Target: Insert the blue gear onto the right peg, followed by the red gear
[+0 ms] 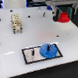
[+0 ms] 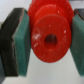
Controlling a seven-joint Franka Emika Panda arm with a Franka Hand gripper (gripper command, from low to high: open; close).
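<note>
The red gear [image 2: 49,36] fills the wrist view, held between the gripper's [image 2: 48,41] green pads [image 2: 22,44]. In the exterior view the gripper [image 1: 60,15] is at the back right, low over the white table, shut on the red gear [image 1: 63,18]. The blue gear [image 1: 48,50] lies flat on the right half of the black-framed plate [image 1: 29,55] near the table's front. A thin dark pin tip [image 1: 47,46] shows at its hub, where the right peg stands. The left peg [image 1: 35,50] stands bare beside it. The gripper is well apart from the plate.
A beige block-like object [image 1: 16,23] stands at the exterior view's left. A small dark upright piece [image 1: 44,14] is at the back middle. Dark equipment lines the table's far edge.
</note>
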